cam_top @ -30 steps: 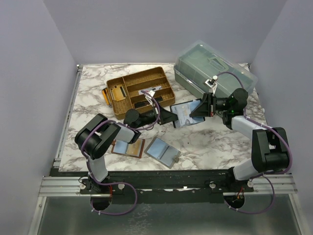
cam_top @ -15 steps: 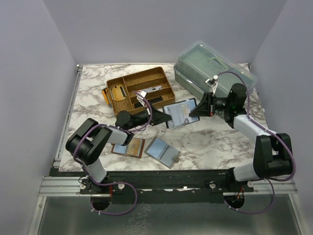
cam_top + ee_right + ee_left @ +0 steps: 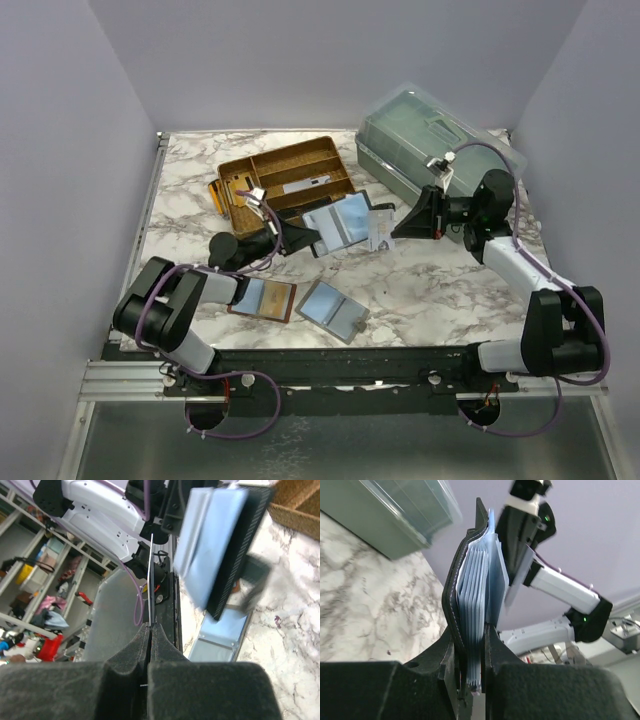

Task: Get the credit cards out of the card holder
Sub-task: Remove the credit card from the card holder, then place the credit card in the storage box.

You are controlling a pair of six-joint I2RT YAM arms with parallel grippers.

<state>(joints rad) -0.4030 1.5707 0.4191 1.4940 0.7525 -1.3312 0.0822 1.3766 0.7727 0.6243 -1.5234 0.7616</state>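
Note:
The card holder (image 3: 335,222), a black bifold with blue-grey pockets, hangs open above the table's middle. My left gripper (image 3: 297,236) is shut on its left edge. The left wrist view shows the black cover and fanned pockets (image 3: 476,595) clamped between the gripper's (image 3: 470,636) fingers. My right gripper (image 3: 405,224) is shut on one pale credit card (image 3: 381,226), which stands just right of the holder. That card (image 3: 150,580) shows edge-on in the right wrist view, rising from the shut gripper (image 3: 150,626), with the holder (image 3: 220,545) blurred beyond it.
A wicker tray (image 3: 262,162) with gold cards (image 3: 238,188) sits at the back left. At the back right stands a clear lidded box (image 3: 430,140). A brown holder (image 3: 262,298) and a grey holder (image 3: 333,310) lie open near the front edge.
My left gripper closed on the holder and drew it left. The right gripper stayed nearly still with the card, which slid out of the pockets.

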